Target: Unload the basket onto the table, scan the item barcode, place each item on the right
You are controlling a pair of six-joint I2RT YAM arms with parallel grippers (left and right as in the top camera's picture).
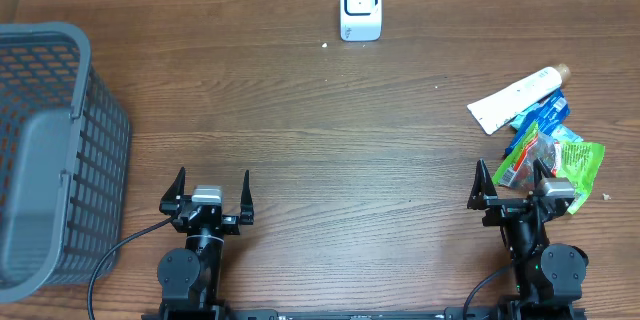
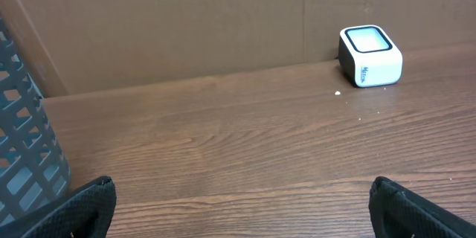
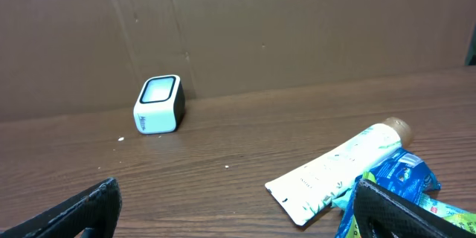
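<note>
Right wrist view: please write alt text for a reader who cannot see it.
A white tube lies flat on a wooden table, beside blue and green packets at the lower right. A white barcode scanner stands farther back on the left, by a cardboard wall. The right gripper, open, frames the bottom corners.

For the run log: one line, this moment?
left gripper: open, empty | right gripper: open, empty | white tube, packets: at right, ungrasped | barcode scanner: far edge | grey basket: left

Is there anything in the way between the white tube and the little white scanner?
Nothing visible is in the way. Only bare wooden table lies between the white tube and the scanner.
</note>
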